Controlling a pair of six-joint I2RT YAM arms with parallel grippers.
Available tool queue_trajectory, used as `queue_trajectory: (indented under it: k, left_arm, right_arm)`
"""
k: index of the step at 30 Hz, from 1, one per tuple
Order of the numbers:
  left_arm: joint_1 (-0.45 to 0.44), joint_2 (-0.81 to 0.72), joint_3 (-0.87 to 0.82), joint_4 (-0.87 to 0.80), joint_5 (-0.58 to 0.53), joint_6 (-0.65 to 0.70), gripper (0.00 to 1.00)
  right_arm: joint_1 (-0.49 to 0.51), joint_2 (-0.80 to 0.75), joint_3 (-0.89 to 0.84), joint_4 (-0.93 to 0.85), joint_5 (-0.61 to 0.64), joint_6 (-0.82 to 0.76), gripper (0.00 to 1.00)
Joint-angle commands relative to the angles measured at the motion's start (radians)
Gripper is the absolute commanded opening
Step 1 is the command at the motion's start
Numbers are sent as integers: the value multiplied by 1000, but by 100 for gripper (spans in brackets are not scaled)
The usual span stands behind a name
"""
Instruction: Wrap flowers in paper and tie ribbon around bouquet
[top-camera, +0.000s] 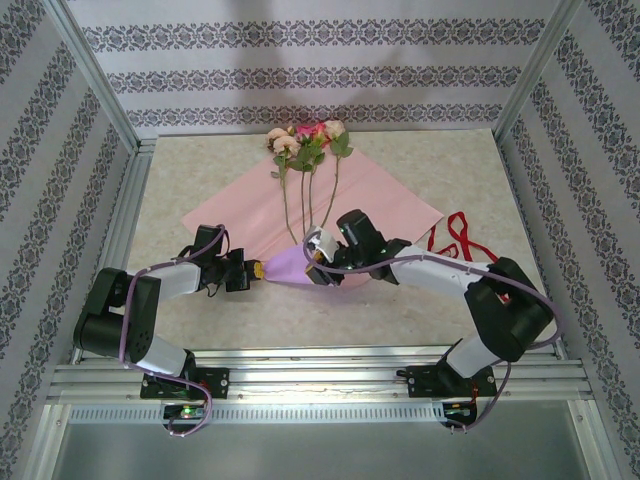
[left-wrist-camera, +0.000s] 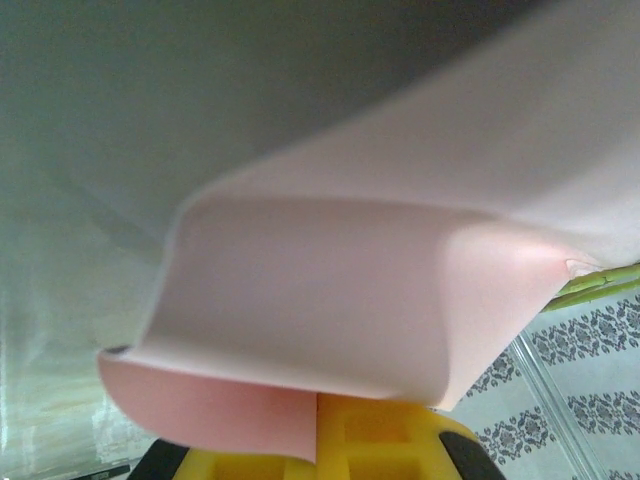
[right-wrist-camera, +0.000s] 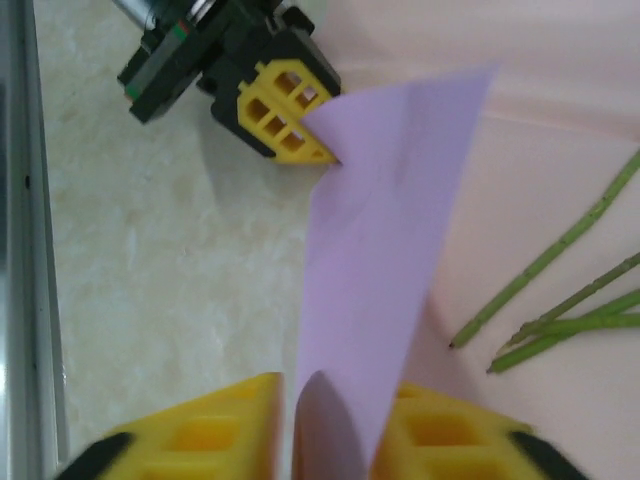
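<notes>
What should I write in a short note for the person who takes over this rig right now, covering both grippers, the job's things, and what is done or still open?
Left gripper: shut on the near corner of the paper, raised so that the lilac face shows.
Right gripper: the same raised flap sits between its fingers; a firm grip cannot be told.
The paper lies pink side up on the table, with the flowers on it, heads at the far corner and stems toward the arms.
The ribbon lies loose on the table, right of the paper.
Done: flowers laid on paper, first fold begun.
Left: wrap the stems, tie the ribbon.
</notes>
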Motion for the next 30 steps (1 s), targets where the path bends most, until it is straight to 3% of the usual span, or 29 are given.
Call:
queue_trajectory:
  k: [1,2,6,11,20,30]
  left_arm:
    - [19,-50,75,-110,-47,70,13]
    - [23,-64,122,-207,-59,138,20]
    - [25,-112,257,-507,-139,337,41]
    - [33,-185,287,-663,-203,445,53]
    - [33,-317,264,-796,-262,590,53]
    - [36,-315,240,-801,-278,687,53]
  right_arm:
    - [-13,32,60,-25,-43,8,4]
    - [-17,49,82,-47,-42,9,0]
    - [-36,98,152,-76,-38,36,0]
    - [-56,159,251,-135,-10,30,0]
    - [-80,285,401,-243,10,11,0]
    - [-119,349,495,-279,75,28,0]
